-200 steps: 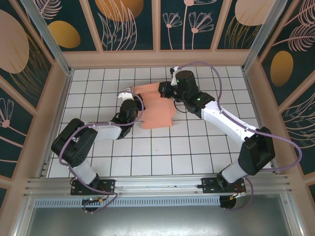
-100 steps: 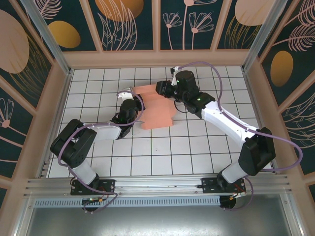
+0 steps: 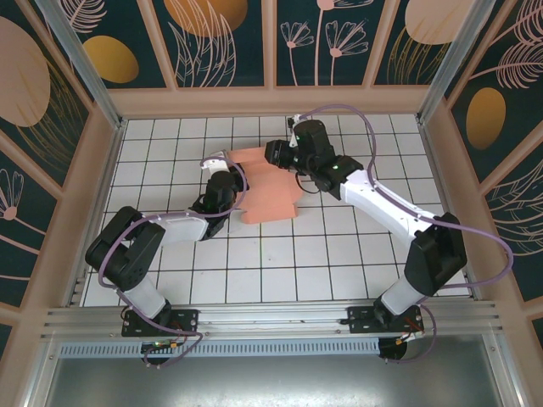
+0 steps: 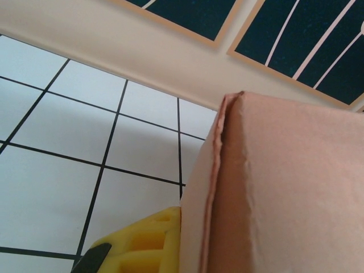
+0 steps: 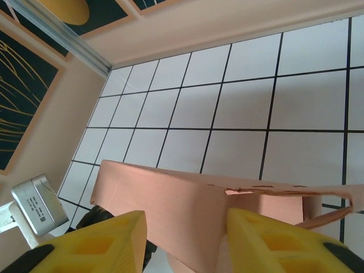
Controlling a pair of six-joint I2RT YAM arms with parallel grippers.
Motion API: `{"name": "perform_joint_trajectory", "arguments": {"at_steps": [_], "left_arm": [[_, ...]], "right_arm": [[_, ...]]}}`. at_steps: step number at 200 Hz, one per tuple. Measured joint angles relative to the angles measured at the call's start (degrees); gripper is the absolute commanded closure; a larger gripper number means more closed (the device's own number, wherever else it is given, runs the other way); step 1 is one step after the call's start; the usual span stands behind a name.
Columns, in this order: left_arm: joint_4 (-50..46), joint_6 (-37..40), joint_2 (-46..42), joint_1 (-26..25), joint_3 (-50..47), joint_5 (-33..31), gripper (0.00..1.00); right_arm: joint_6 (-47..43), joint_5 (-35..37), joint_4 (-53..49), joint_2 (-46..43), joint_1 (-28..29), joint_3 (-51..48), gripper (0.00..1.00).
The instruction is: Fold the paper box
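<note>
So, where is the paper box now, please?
In the top view, the paper box lies mid-table, left claw at its left edge, right claw at its far edge.

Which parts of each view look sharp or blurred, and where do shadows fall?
Top external: even light, sharp, with a thin shadow along the paper box. Left wrist: yellow finger blurred at the bottom edge. Right wrist: yellow fingers blurred near the lens, tiles crisp.

R end effector [image 3: 273, 155]: paper box [image 3: 270, 193] wall stands upright btwn its spread jaws, blocking way fwd. L end effector [image 3: 227, 178] close by on box's opp side, clamped on card edge. Beyond both, back wall [image 3: 271, 102] near, little room. Behind both, toward arm bases, bench [image 3: 254, 271] tiles bare, wide passage.
</note>
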Motion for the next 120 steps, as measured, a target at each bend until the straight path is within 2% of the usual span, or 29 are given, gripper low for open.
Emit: {"name": "perform_joint_trajectory", "arguments": {"at_steps": [28,38,49,58,66,74,93,120], "left_arm": [[-0.5,0.0,0.0,0.0,-0.3,-0.6,1.0],[-0.6,0.0,0.0,0.0,-0.3,-0.7,1.0],[-0.5,-0.1,0.0,0.0,-0.3,-0.7,1.0],[-0.5,0.0,0.0,0.0,-0.3,-0.5,1.0],[-0.4,0.0,0.0,0.0,-0.3,-0.6,1.0],[-0.4,0.0,0.0,0.0,-0.3,-0.5,1.0],[-0.3,-0.1,0.0,0.0,-0.3,-0.5,1.0],[-0.3,-0.5,-0.8,0.0,-0.3,-0.5,1.0]], "right_arm": [[-1.3,1.0,-1.0,0.6,0.0,0.1,0.92],[-0.9,1.6,-1.0,0.5,0.0,0.1,0.96],[-1.2,1.8,-1.0,0.4,0.0,0.1,0.9],[-1.7,2.1,-1.0,0.2,0.1,0.1,0.79],[-1.7,2.4,-1.0,-0.1,0.1,0.1,0.65],[-1.9,2.5,-0.9,-0.8,0.1,-0.1,0.58],[-2.9,3.0,0.5,-3.8,0.1,-1.9,0.52],[-4.5,3.8,3.8,-11.3,-0.2,-7.8,0.51]]}}
